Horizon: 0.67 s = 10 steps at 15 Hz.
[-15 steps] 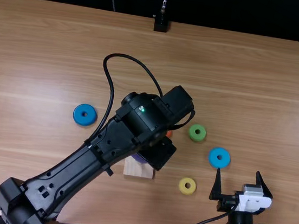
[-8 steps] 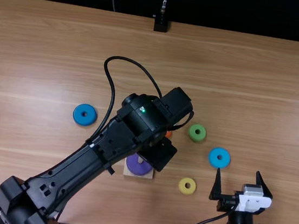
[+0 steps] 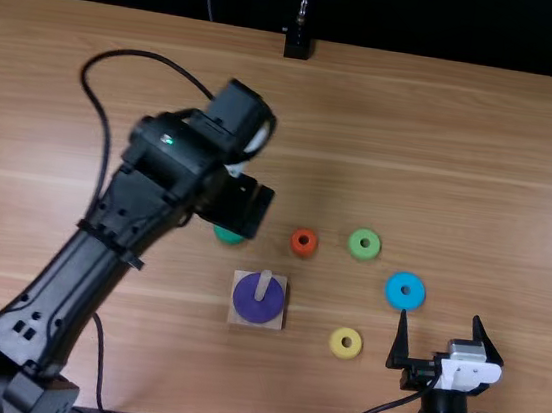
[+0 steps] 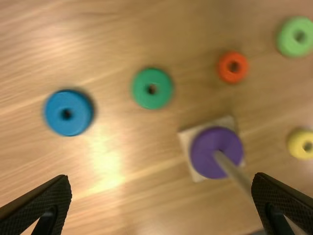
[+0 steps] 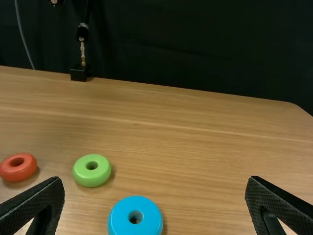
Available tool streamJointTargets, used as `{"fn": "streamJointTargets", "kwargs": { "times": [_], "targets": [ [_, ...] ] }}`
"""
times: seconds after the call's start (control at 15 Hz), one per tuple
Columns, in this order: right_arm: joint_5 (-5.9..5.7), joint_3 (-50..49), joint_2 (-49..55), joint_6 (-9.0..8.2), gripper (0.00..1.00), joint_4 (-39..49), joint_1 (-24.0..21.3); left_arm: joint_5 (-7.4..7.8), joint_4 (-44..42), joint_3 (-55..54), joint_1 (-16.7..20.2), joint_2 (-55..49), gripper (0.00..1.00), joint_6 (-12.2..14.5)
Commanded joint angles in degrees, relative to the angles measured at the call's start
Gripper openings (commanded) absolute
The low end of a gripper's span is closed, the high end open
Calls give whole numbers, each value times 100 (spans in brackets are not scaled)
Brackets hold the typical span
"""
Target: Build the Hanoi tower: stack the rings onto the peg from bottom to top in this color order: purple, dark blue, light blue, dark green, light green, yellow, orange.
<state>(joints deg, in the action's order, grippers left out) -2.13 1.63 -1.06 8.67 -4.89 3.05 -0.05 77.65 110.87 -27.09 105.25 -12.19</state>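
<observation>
Around the pale peg (image 3: 263, 286) on its square wooden base (image 3: 256, 323) lies the purple ring (image 3: 253, 308). My left gripper (image 3: 239, 205) hangs up and left of it, over the dark green ring (image 3: 228, 236); in the left wrist view the left gripper (image 4: 162, 177) is open and empty, and the dark blue ring (image 4: 67, 113) lies flat. Orange ring (image 3: 304, 241), light green ring (image 3: 364, 244), light blue ring (image 3: 405, 291) and yellow ring (image 3: 345, 343) lie right of the peg. My right gripper (image 3: 441, 320) is open near the light blue ring; in its wrist view the right gripper (image 5: 155, 180) holds nothing.
The left arm spans the table's left half, with its cable looping above it. A black stand (image 3: 297, 45) is at the table's far edge. Another cable curves beside the right arm at the near edge.
My left arm has swung left and away from the peg, uncovering the peg, the orange ring and part of the dark green ring, and covering the dark blue ring. The right arm has stayed still.
</observation>
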Motion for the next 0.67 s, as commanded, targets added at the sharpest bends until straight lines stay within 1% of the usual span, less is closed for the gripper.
{"fn": "streamJointTargets", "kwargs": {
  "times": [0.0, 0.13, 0.2, 0.27, 0.33, 0.4, 0.47, 0.53, 0.6],
  "targets": [
    [-51, -66, 106, -33, 100, -66, -68, -79, -23, -57, 389, -189, 100, 27],
    [-51, -75, 106, -33, 100, -66, -68, -79, -34, -408, 960, -224, 100, 132],
    [-51, -75, 106, -33, 100, -66, -68, -79, -44, -646, 1197, -224, 100, 343],
    [-51, -75, 106, -33, 100, -66, -68, -79, -255, -848, 1400, -207, 100, 691],
    [-51, -75, 106, -33, 100, -66, -68, -37, -962, -1287, 1575, -207, 100, 1071],
    [-51, -75, 106, -33, 100, -66, -68, 5, -1711, -1806, 1681, -207, 100, 1335],
    [-61, -75, 106, -33, 100, -66, -68, 5, -2375, -2192, 1698, -207, 100, 1398],
    [-51, -75, 106, -33, 100, -66, -68, 5, -2903, -2500, 1690, -198, 100, 1398],
    [-51, -75, 106, -33, 100, -66, -68, 16, -3251, -2764, 1690, -180, 100, 1398]
  ]
}}
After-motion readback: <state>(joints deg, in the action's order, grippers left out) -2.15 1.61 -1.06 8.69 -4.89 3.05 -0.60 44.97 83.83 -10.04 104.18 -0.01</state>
